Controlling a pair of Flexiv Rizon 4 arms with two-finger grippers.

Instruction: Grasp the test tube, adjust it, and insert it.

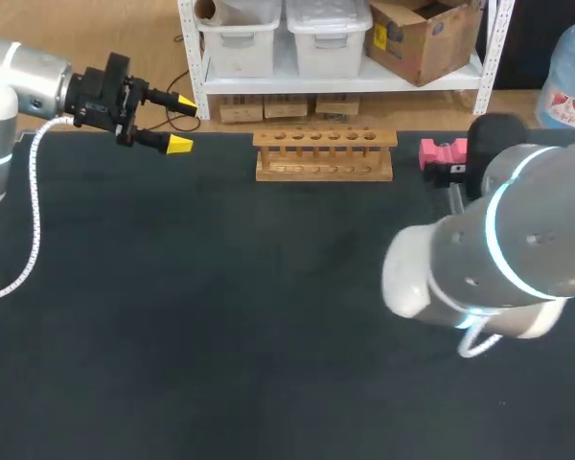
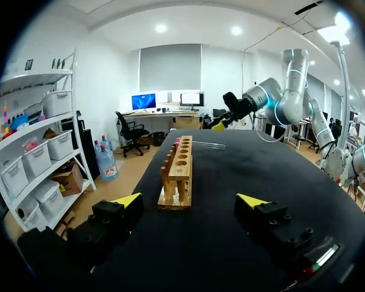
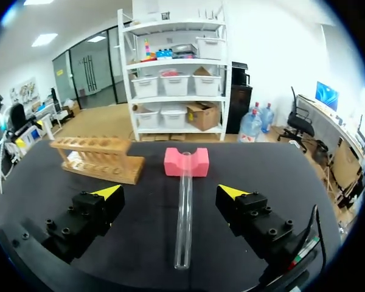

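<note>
A clear glass test tube (image 3: pixel 184 210) lies on the black table, its far end resting in the notch of a pink block (image 3: pixel 185 162). My right gripper (image 3: pixel 169 192) is open and straddles the tube, with neither finger touching it. The wooden tube rack (image 1: pixel 324 153) stands at the table's far edge, its holes empty. My left gripper (image 1: pixel 178 123) hangs open at the far left, level with the rack and holding nothing. In the left wrist view the rack (image 2: pixel 179 170) is straight ahead of that gripper (image 2: pixel 189 201), with the tube (image 2: pixel 208 144) beyond it. In the head view my right arm (image 1: pixel 498 259) hides its own gripper.
The pink block (image 1: pixel 443 153) sits just right of the rack near the far edge. The black tabletop (image 1: pixel 220 316) stretches bare across the middle and front. My right arm's bulky elbow overhangs the table's right side.
</note>
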